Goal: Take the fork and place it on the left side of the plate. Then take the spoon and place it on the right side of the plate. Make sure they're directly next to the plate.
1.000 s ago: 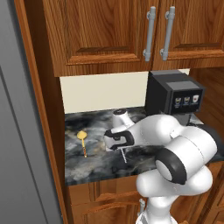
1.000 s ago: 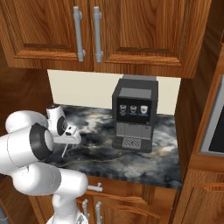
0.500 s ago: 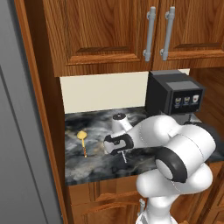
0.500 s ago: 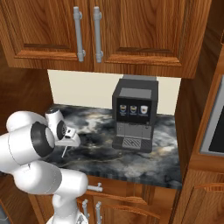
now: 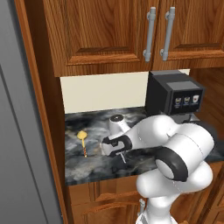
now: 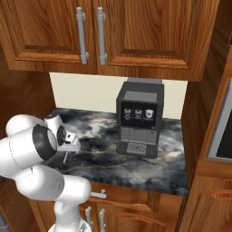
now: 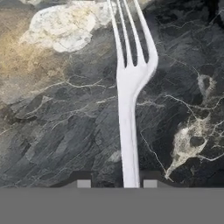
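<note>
The fork lies flat on the dark marble counter, silver, with its prongs pointing away from the hand. My gripper is down at the counter with the fork's handle between its two fingers, which are still wide apart. In the left base view the gripper sits low over the fork. The spoon, yellow-headed with an orange-brown handle, lies on the counter to the gripper's left. From the right base the gripper hangs over the fork. The plate is out of view.
A black coffee machine stands at the back right of the counter. Wooden cabinets hang above. A tall grey panel and a wooden side wall close off the left.
The fingers are still wide apart around the fork's handle. The hand has sunk slightly towards the counter. The spoon has not moved.
</note>
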